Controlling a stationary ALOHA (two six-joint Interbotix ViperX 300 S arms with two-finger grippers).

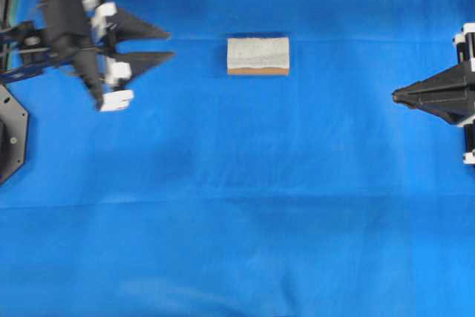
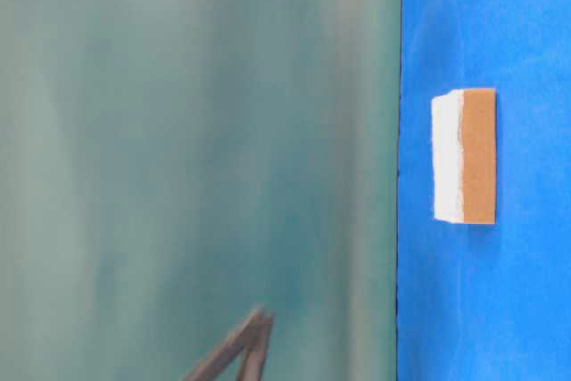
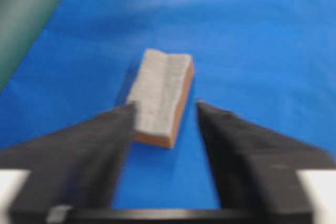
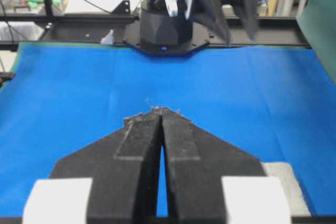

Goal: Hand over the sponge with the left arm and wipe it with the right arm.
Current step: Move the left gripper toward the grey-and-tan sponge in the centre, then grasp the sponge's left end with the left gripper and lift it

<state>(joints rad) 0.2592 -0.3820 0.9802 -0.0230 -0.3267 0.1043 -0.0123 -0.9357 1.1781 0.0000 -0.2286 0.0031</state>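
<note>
The sponge [image 1: 257,56] lies flat on the blue cloth at upper centre, grey-white speckled top up and orange-brown layer along its near edge. The table-level view shows the sponge [image 2: 464,156] from its side. My left gripper [image 1: 171,44] is open, to the left of the sponge and apart from it, fingers pointing at it. In the left wrist view the sponge [image 3: 160,97] lies just ahead of the left gripper [image 3: 165,106], its near end between the fingertips. My right gripper [image 1: 395,95] is shut and empty at the right edge. The right wrist view shows the right gripper [image 4: 161,111] with its tips together.
Blue cloth [image 1: 237,206] covers the table. The left arm's black base [image 4: 165,24] stands at the far side, with clutter behind it. A green backdrop [image 2: 196,131] fills the table-level view's left. A grey-white speckled patch [image 4: 286,182] shows beside the right gripper's white block.
</note>
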